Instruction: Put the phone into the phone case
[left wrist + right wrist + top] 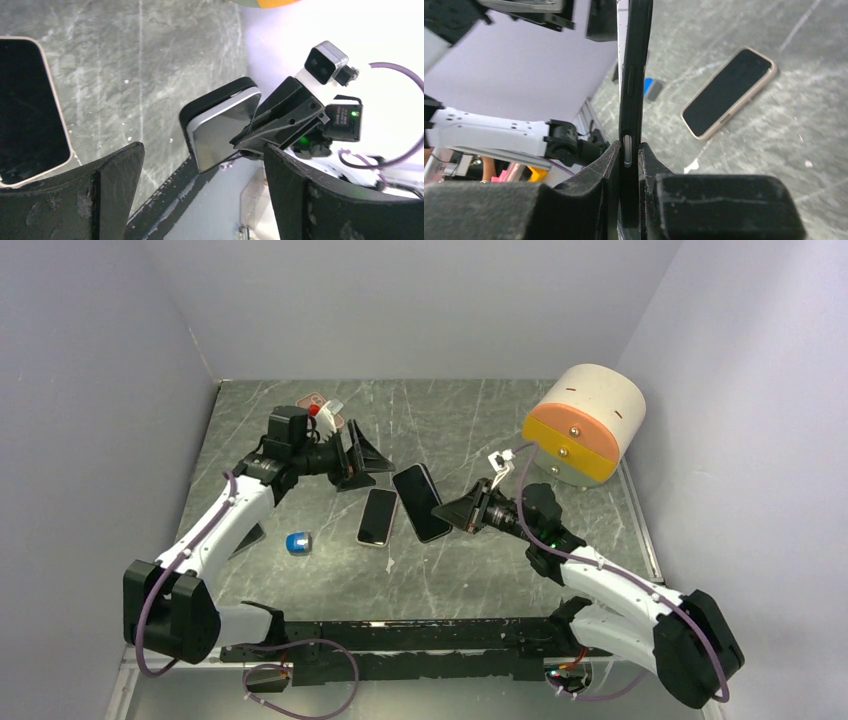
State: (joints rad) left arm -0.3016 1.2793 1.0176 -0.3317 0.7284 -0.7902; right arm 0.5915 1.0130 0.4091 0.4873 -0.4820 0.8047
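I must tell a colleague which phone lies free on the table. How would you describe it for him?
Start at the big cream drum at the table's right, then look left past the right gripper. The phone lying flat there has a pale beige rim; its black neighbour is clamped in that gripper.

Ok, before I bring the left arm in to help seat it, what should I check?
1. Right gripper clamped on the black case: ok.
2. Left gripper open and holding nothing: ok.
3. Silver-edged phone fully seated in that case: cannot tell; the left wrist view shows them together, not whether they are flush.
4. Beige-edged phone lying flat on the table, apart from both grippers: ok.
5. Blue object off to the side of the held case: ok.
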